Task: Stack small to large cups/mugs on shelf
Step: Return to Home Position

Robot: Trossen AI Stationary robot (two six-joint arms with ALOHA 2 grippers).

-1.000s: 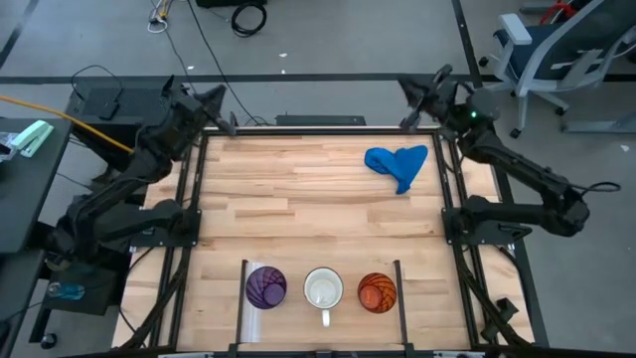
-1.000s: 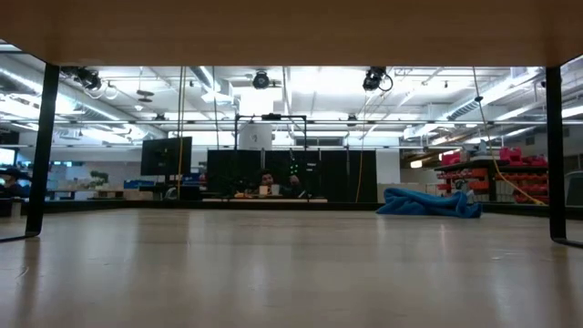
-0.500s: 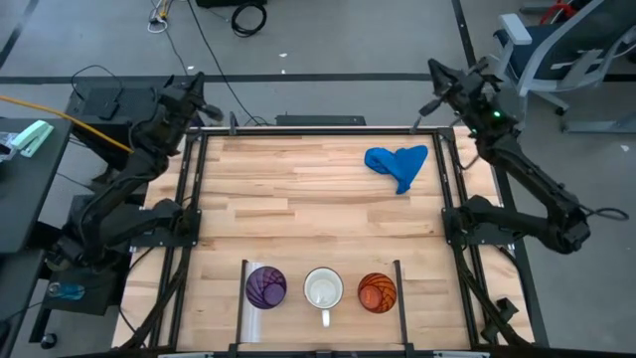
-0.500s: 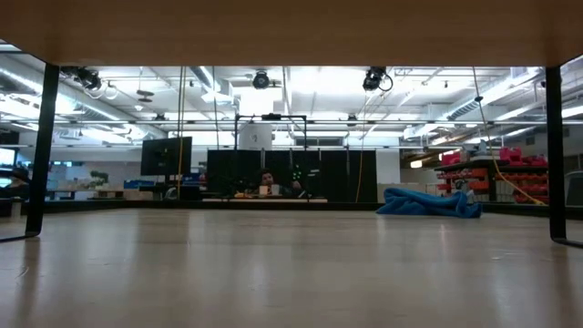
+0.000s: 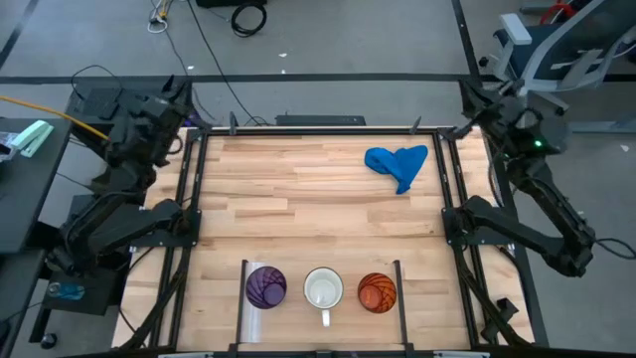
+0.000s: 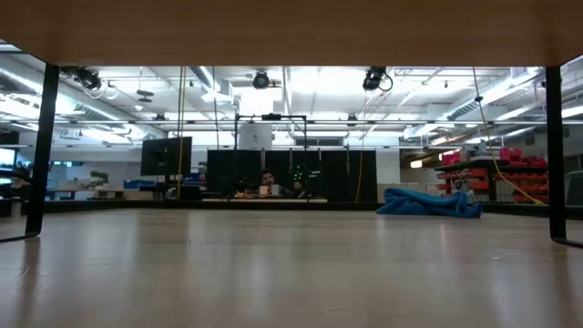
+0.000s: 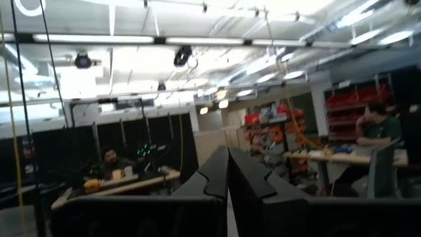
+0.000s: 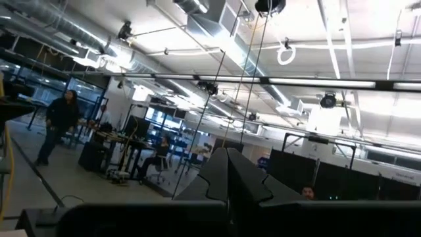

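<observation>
A purple patterned cup (image 5: 265, 287), a white handled mug (image 5: 324, 289) and an orange patterned cup (image 5: 377, 292) stand side by side on the light wooden slatted shelf (image 5: 350, 316), not nested. The left gripper (image 7: 228, 150) and right gripper (image 8: 227, 150) hang over the wooden surface's (image 5: 298, 204) far corners, fingers pressed together on nothing.

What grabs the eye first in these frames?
Three cups stand side by side, not nested, on the shelf at the table's near edge: purple cup toward the left arm's side, white mug in the middle, then orange cup. A blue cloth lies crumpled near the far right corner. The left arm and right arm sit folded at the far corners, jaws shut and empty.
</observation>
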